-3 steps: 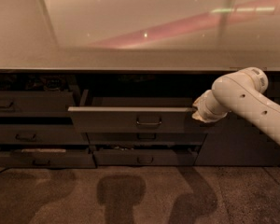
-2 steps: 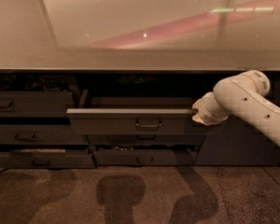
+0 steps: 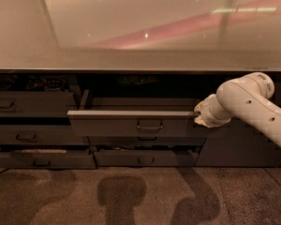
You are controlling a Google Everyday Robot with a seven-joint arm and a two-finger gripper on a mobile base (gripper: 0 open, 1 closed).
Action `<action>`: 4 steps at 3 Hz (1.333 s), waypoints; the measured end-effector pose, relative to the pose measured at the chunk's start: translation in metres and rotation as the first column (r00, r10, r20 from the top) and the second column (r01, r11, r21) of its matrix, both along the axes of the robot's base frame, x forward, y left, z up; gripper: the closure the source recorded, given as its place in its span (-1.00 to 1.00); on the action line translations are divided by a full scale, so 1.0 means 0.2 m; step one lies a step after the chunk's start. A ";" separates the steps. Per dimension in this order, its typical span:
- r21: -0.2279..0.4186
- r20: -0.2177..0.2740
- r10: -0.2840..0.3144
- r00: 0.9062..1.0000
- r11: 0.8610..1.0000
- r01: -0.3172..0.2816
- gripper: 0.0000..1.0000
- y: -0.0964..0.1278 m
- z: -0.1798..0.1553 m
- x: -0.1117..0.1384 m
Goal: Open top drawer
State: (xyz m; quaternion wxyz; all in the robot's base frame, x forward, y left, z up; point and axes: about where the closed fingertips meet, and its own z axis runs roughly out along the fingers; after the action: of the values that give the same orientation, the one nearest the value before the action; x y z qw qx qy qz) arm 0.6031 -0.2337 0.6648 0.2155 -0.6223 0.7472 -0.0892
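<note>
The top drawer (image 3: 131, 123) is a wide dark grey front with a small loop handle (image 3: 150, 125) at its centre. It stands pulled out from the cabinet, and the pale rim of its inner tray shows along the top. My gripper (image 3: 200, 115) is at the drawer's right end, against the upper right corner of the front, well to the right of the handle. My white arm (image 3: 253, 107) reaches in from the right.
A pale countertop (image 3: 140, 55) overhangs the drawers. Left bank drawers (image 3: 28, 104) sit partly out. Lower drawers (image 3: 145, 157) below the top one are slightly pulled out. The floor (image 3: 131, 196) in front is speckled and carries shadows.
The drawer and the gripper at its right end have shifted very slightly; the arm stays in nearly the same place.
</note>
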 end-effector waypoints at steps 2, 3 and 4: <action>-0.002 0.003 0.008 1.000 1.000 -0.008 1.00 -0.01 0.01 -0.04; -0.002 0.003 0.008 1.000 1.000 -0.008 1.00 -0.01 0.01 -0.04; 0.029 0.010 -0.003 1.000 1.000 0.003 1.00 0.02 0.15 0.07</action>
State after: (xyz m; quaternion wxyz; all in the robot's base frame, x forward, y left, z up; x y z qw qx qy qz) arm 0.6171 -0.2289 0.6958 0.2282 -0.6176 0.7482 -0.0816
